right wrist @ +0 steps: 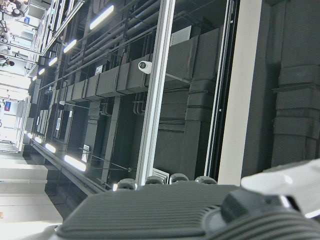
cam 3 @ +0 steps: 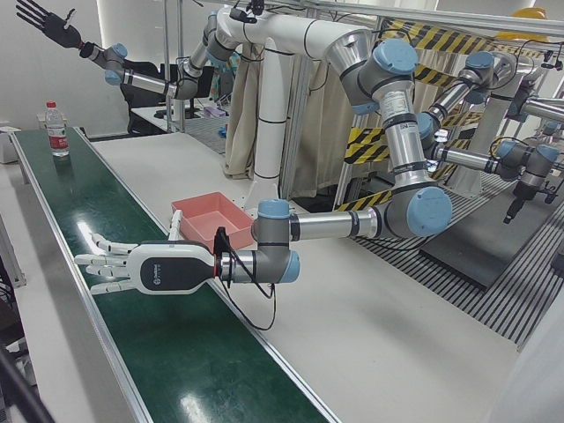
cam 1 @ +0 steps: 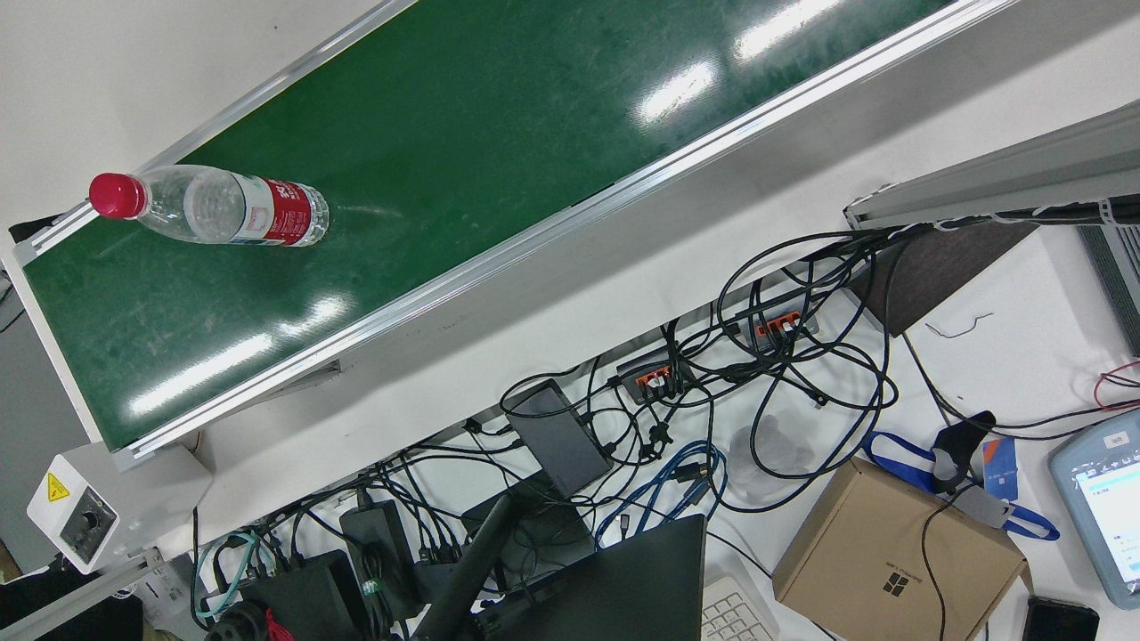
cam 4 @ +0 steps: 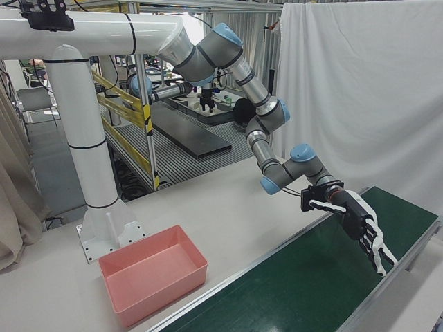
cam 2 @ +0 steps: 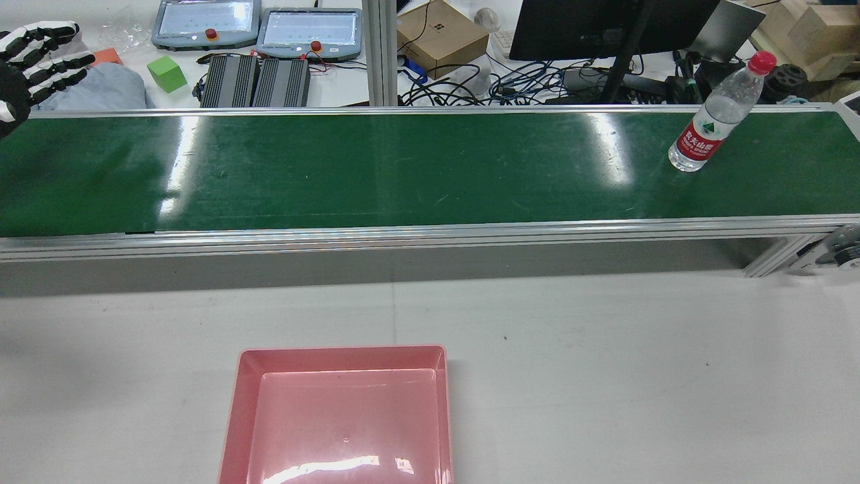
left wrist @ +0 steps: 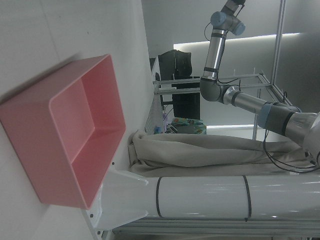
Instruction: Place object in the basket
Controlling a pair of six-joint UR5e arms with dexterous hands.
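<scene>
A clear water bottle [cam 2: 717, 117] with a red cap and red label stands upright near the right end of the green conveyor belt [cam 2: 403, 168]; it also shows in the front view as the bottle [cam 1: 214, 209] and far down the belt in the left-front view as the bottle [cam 3: 57, 129]. The pink basket [cam 2: 242, 403] sits on the white table before the belt and holds nothing. My left hand [cam 2: 33, 60] hovers open over the belt's left end, fingers spread, far from the bottle; the same left hand [cam 3: 115, 264] [cam 4: 360, 232] holds nothing. My right hand [cam 3: 48, 22] is raised high above the bottle's end, open.
Aluminium rails [cam 2: 430, 232] edge the belt. Beyond it lie teach pendants [cam 2: 309, 30], a green cube [cam 2: 166, 73], a cardboard box [cam 2: 440, 33], a monitor and tangled cables [cam 1: 712, 418]. The white arm pedestal [cam 4: 83, 138] stands behind the basket.
</scene>
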